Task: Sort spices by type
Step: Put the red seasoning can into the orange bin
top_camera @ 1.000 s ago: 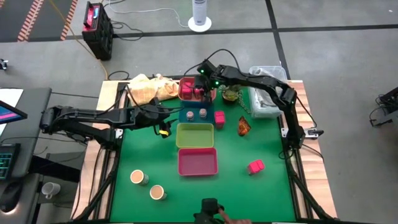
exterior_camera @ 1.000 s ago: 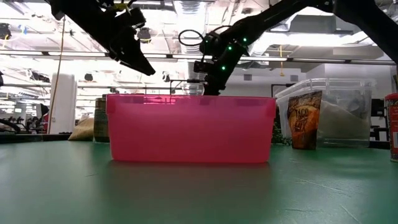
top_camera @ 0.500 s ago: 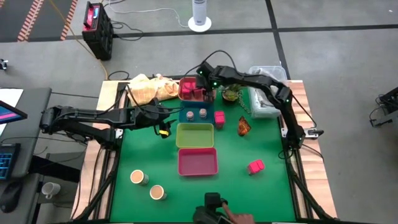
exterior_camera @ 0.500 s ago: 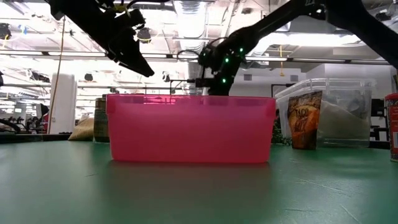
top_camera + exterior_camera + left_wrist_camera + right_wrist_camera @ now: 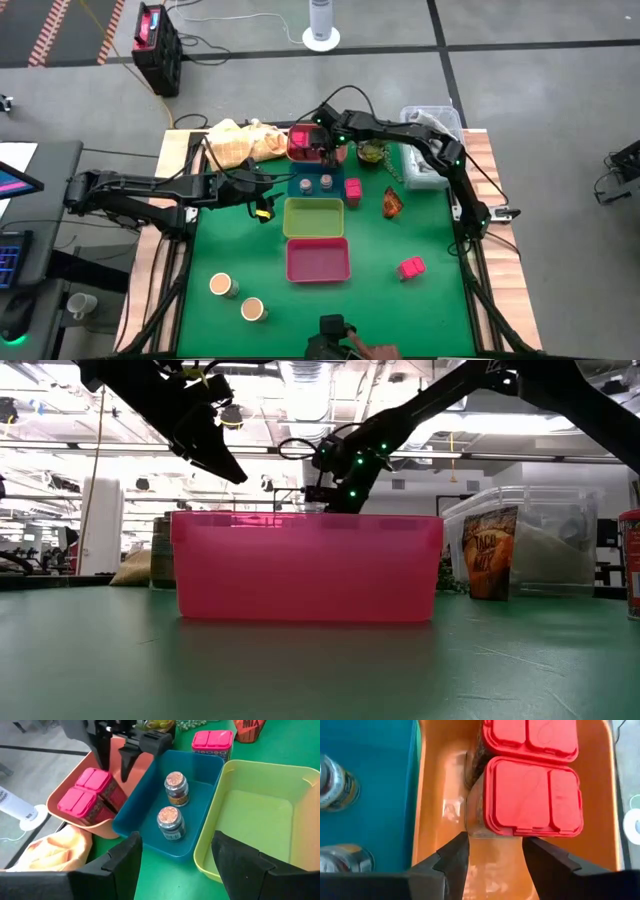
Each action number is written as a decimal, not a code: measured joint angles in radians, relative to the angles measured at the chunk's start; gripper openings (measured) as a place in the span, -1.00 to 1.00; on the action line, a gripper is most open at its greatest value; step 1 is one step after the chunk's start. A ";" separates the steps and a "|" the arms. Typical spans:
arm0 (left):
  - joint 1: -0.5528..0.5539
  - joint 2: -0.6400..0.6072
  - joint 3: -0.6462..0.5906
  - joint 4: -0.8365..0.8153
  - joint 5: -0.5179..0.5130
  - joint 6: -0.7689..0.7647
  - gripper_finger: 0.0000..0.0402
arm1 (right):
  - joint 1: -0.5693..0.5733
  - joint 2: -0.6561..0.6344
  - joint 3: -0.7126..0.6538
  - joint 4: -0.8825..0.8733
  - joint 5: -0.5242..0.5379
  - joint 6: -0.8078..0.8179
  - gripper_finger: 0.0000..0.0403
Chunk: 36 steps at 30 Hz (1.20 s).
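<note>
1. Two pink-lidded cube spice jars point(image 5: 530, 795) sit side by side inside the orange plastic tray point(image 5: 75, 822).
2. Right gripper point(image 5: 492, 852) hovers above that tray, fingers parted, holding nothing.
3. Left gripper point(image 5: 175, 860) waits near the tray, open and empty.

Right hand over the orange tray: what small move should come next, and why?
Probably lift clear of the orange tray. The right hand is open and empty just above it, two pink-lidded cubes already sit inside, and another cube waits on the mat beside the blue tray.
</note>
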<state>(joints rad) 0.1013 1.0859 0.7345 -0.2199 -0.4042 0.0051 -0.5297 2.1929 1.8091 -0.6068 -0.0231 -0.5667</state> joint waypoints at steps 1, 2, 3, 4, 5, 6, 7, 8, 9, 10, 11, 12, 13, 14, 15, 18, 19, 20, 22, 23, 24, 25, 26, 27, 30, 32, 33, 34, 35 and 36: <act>0.000 0.000 0.000 0.000 0.000 -0.001 0.13 | 0.000 0.000 0.000 -0.019 0.000 0.002 0.07; 0.000 0.000 0.000 0.000 0.000 -0.001 0.13 | -0.001 0.000 0.000 -0.036 0.000 0.009 0.07; 0.000 0.000 0.000 0.000 0.000 -0.002 0.13 | -0.002 -0.005 0.000 -0.054 0.000 0.018 0.07; 0.000 0.000 0.000 0.000 0.000 -0.002 0.13 | -0.002 -0.012 -0.001 -0.073 0.000 0.026 0.07; 0.000 0.000 0.000 0.000 0.000 -0.002 0.13 | -0.002 -0.022 -0.001 -0.085 -0.001 0.034 0.07; 0.000 0.000 0.000 0.000 0.000 -0.002 0.13 | 0.000 -0.037 -0.001 -0.088 0.000 0.042 0.07; 0.000 0.000 0.000 0.000 0.000 -0.002 0.13 | 0.003 -0.052 -0.001 -0.095 -0.001 0.050 0.07; 0.000 0.000 0.000 0.000 -0.001 -0.003 0.13 | 0.007 -0.068 -0.001 -0.105 0.000 0.060 0.07; 0.000 0.000 0.000 0.000 -0.001 -0.006 0.13 | 0.012 -0.086 -0.001 -0.115 0.000 0.075 0.07; 0.000 0.000 0.000 0.000 -0.001 -0.007 0.13 | 0.020 -0.104 0.000 -0.130 0.000 0.092 0.07; 0.000 0.000 0.000 0.000 -0.002 -0.008 0.13 | 0.030 -0.123 0.000 -0.153 0.000 0.112 0.07; 0.000 0.000 0.000 0.001 -0.002 -0.009 0.13 | 0.042 -0.144 0.000 -0.180 -0.001 0.135 0.07; 0.000 0.000 0.000 0.000 -0.002 -0.010 0.13 | 0.055 -0.164 -0.001 -0.211 -0.001 0.158 0.07; 0.000 0.000 0.000 0.000 -0.002 -0.010 0.13 | 0.070 -0.185 0.000 -0.242 -0.001 0.181 0.07; 0.000 0.000 0.000 0.001 -0.003 -0.010 0.13 | 0.083 -0.204 0.000 -0.280 -0.001 0.206 0.07; 0.000 0.000 0.000 0.001 -0.004 0.000 0.13 | 0.118 -0.249 0.000 -0.399 -0.001 0.313 0.08; 0.000 0.000 0.000 0.002 -0.005 0.007 0.13 | 0.127 -0.260 0.000 -0.436 0.000 0.349 0.09; 0.000 0.000 0.000 0.002 -0.005 0.012 0.13 | 0.135 -0.269 0.000 -0.475 0.000 0.378 0.11; -0.002 0.000 0.000 0.006 -0.005 0.023 0.13 | 0.147 -0.282 0.000 -0.538 0.000 0.437 0.17; -0.005 0.000 0.000 0.006 -0.005 0.027 0.13 | 0.152 -0.286 0.000 -0.557 0.000 0.474 0.22; -0.008 0.000 0.000 0.009 -0.005 0.031 0.13 | 0.157 -0.286 0.000 -0.573 0.001 0.513 0.27; -0.012 0.000 0.000 0.017 -0.005 0.035 0.13 | 0.162 -0.286 0.000 -0.586 0.001 0.548 0.32; -0.016 0.000 0.000 0.026 -0.005 0.042 0.13 | 0.167 -0.285 0.000 -0.599 0.002 0.578 0.37; -0.023 0.000 0.000 0.033 -0.005 0.048 0.13 | 0.173 -0.278 0.000 -0.610 0.002 0.604 0.43; -0.040 0.000 0.000 0.053 -0.005 0.070 0.13 | 0.183 -0.263 0.000 -0.651 0.003 0.693 0.60; -0.052 0.000 0.000 0.055 -0.005 0.080 0.13 | 0.183 -0.251 0.000 -0.700 0.007 0.785 0.72; -0.059 0.000 0.000 0.054 -0.004 0.083 0.13 | 0.181 -0.247 -0.001 -0.732 0.023 0.835 0.78; -0.065 0.000 0.000 0.053 -0.004 0.084 0.13 | 0.181 -0.238 -0.001 -0.761 0.056 0.887 0.83; -0.068 0.000 0.000 0.053 -0.004 0.084 0.13 | 0.184 -0.232 -0.001 -0.785 0.096 0.933 0.87; -0.072 -0.001 0.000 0.053 -0.004 0.083 0.13 | 0.183 -0.230 -0.001 -0.805 0.131 0.964 0.90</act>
<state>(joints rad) 0.0295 1.0850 0.7349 -0.1665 -0.4084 0.0883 -0.3465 1.9633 1.8084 -1.4116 0.1083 0.3969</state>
